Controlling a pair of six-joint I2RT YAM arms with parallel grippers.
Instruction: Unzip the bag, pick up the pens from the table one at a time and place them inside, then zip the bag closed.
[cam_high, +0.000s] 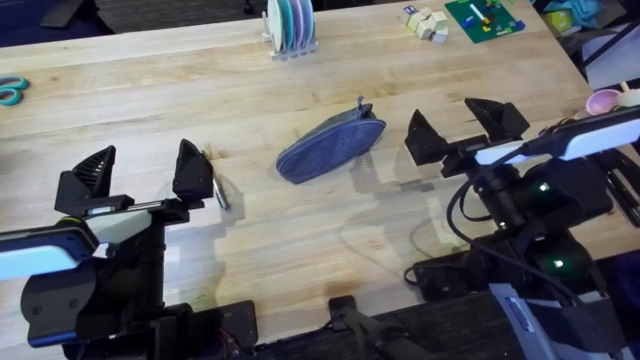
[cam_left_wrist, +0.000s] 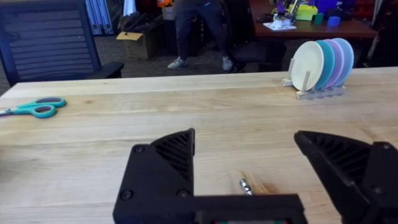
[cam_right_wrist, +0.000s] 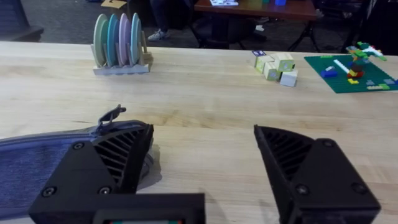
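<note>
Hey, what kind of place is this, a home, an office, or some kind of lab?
Probably a robotics lab or workshop. A wooden table carries practice props: a rack of coloured plates, wooden blocks and a green brick baseplate. An office chair stands behind.

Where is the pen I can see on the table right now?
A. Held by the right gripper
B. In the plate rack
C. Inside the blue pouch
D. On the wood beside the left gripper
D: the pen lies flat on the table, just by the open left gripper, well apart from the pouch.
</note>
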